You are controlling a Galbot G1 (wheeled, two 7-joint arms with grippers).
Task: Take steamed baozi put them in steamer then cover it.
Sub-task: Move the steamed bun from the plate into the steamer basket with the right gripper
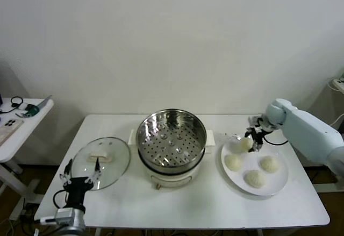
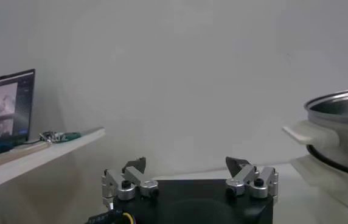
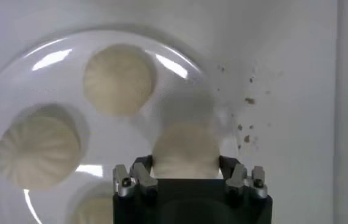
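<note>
The steamer [image 1: 171,140] stands mid-table, its perforated tray bare; its side shows in the left wrist view [image 2: 338,134]. The cover [image 1: 101,162] lies flat to its left. A white plate [image 1: 279,186] on the right holds three baozi [image 1: 233,162] [image 1: 269,164] [image 1: 255,178]. My right gripper [image 1: 249,142] is shut on a fourth baozi [image 1: 245,144] and holds it just above the plate's far-left edge. In the right wrist view that baozi [image 3: 185,151] sits between the fingers [image 3: 142,165], above the plate [image 3: 58,58]. My left gripper [image 1: 81,174] is open and empty at the cover's near edge.
A small side table [image 1: 21,119] with cables and tools stands at the far left; it also shows in the left wrist view [image 2: 40,152] with a laptop screen [image 2: 6,103]. Brown crumbs [image 3: 247,100] dot the table beside the plate.
</note>
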